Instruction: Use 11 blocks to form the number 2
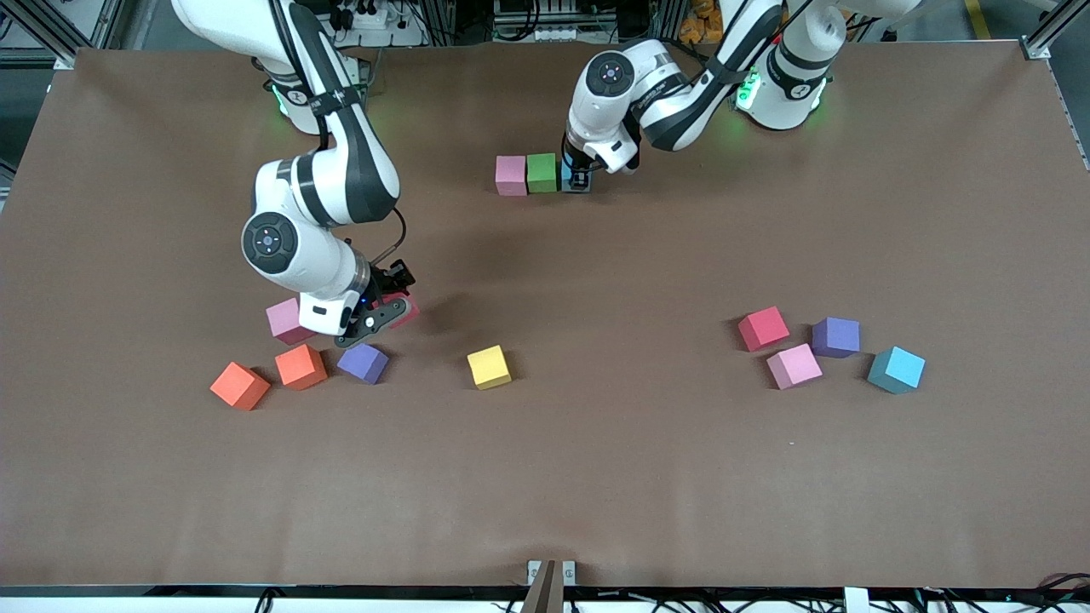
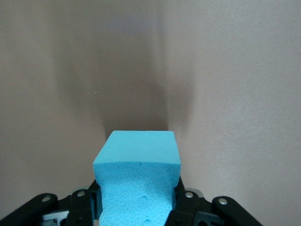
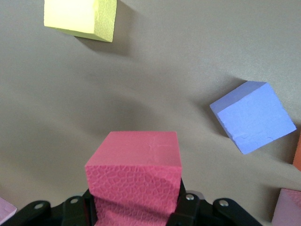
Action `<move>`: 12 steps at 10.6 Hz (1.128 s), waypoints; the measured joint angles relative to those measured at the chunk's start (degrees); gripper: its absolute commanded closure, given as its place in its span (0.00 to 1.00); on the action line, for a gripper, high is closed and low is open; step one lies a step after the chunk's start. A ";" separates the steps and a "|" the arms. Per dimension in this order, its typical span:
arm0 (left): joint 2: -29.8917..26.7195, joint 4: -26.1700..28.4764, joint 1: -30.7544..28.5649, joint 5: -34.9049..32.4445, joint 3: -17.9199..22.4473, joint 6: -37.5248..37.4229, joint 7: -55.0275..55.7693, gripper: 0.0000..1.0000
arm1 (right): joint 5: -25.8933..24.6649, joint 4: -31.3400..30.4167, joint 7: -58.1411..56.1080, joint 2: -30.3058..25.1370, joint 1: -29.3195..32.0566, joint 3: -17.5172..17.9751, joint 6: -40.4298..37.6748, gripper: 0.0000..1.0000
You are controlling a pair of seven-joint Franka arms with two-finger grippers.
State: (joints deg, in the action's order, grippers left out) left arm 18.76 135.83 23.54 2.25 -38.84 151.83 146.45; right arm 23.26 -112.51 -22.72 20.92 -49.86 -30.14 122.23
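Toward the right arm's end of the table, two orange blocks (image 1: pixel 239 386) (image 1: pixel 301 366) are seen near the front camera, with a purple block (image 1: pixel 363 363) beside them and a pink block (image 1: pixel 289 321) a little farther from the camera, partly covered by the right arm. The right gripper (image 1: pixel 393 309) is found just above this cluster, clenched on a red block (image 3: pixel 136 181); in the right wrist view the block is pinched between both fingers (image 3: pixel 186 207), with the purple block and a yellow block (image 3: pixel 81 18) lying on the brown table (image 1: pixel 647 477) below it. That yellow block (image 1: pixel 489 367) is set apart, toward the middle. Farther from the camera, near the arms' bases, a pink block (image 1: pixel 511 174) and a green block (image 1: pixel 542 172) are placed touching in a row. At the end of that row, the left gripper (image 1: pixel 579 180) is lowered and closed on a light blue block (image 2: pixel 138 181), which is set right beside the green block; whether the two touch cannot be told. Toward the left arm's end, a red block (image 1: pixel 763 328), a pink block (image 1: pixel 794 366), a purple block (image 1: pixel 835 336) and a light blue block (image 1: pixel 897 369) are grouped loosely, none of them aligned.
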 measured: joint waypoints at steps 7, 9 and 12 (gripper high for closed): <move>1.48 0.00 0.44 0.00 0.06 1.26 0.04 0.59 | 0.00 0.00 0.00 0.04 0.03 -0.01 0.00 0.86; 2.07 0.00 0.46 0.00 0.06 1.70 0.04 0.59 | 0.00 0.00 0.00 0.05 0.09 -0.01 0.00 0.85; 2.30 -0.11 0.52 0.00 0.06 2.08 0.04 0.51 | 0.00 0.00 0.00 0.05 0.25 -0.01 0.00 0.85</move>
State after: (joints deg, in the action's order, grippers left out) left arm 21.06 135.72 24.06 2.25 -38.78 153.91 146.49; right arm 23.26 -112.51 -22.73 20.97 -49.61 -30.15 122.23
